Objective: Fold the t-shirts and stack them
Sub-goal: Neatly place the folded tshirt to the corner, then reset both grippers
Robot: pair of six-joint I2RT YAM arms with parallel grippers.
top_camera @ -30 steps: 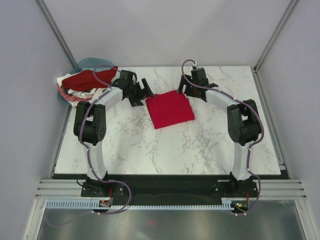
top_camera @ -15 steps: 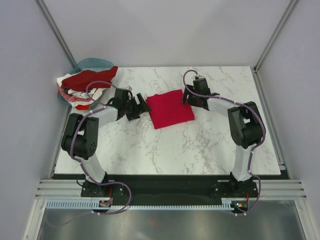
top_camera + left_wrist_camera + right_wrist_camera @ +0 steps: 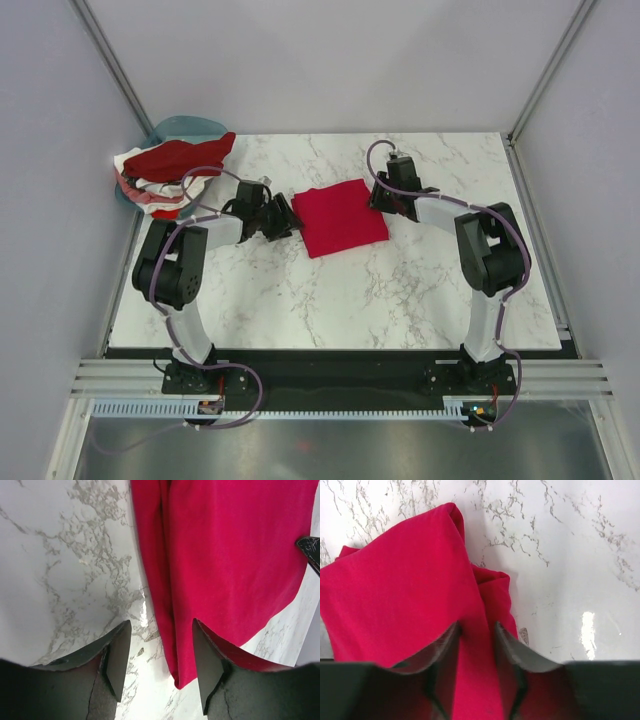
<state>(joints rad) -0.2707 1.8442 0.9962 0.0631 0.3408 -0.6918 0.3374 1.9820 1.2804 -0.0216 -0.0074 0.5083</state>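
A bright crimson t-shirt (image 3: 340, 217) lies folded into a rough square in the middle of the table. My left gripper (image 3: 283, 222) is low at its left edge. In the left wrist view the shirt's (image 3: 230, 555) near corner lies between that gripper's (image 3: 160, 660) parted fingers (image 3: 117, 655), unpinched. My right gripper (image 3: 385, 195) is down on the right edge. Its fingers (image 3: 512, 650) stand a narrow gap apart on the red cloth (image 3: 395, 590), with a strip of cloth between them. More t-shirts, dark red (image 3: 175, 155) and white (image 3: 140, 185), lie heaped at the far left.
The heap sits in a teal basin (image 3: 185, 127) at the table's far left corner. The marble table (image 3: 400, 290) is bare in front of the crimson shirt. Frame posts rise at the back corners.
Both grippers have dropped from above onto the crimson shirt's edges, left at the left side, right at the right side. Both sets of jaws have narrowed.
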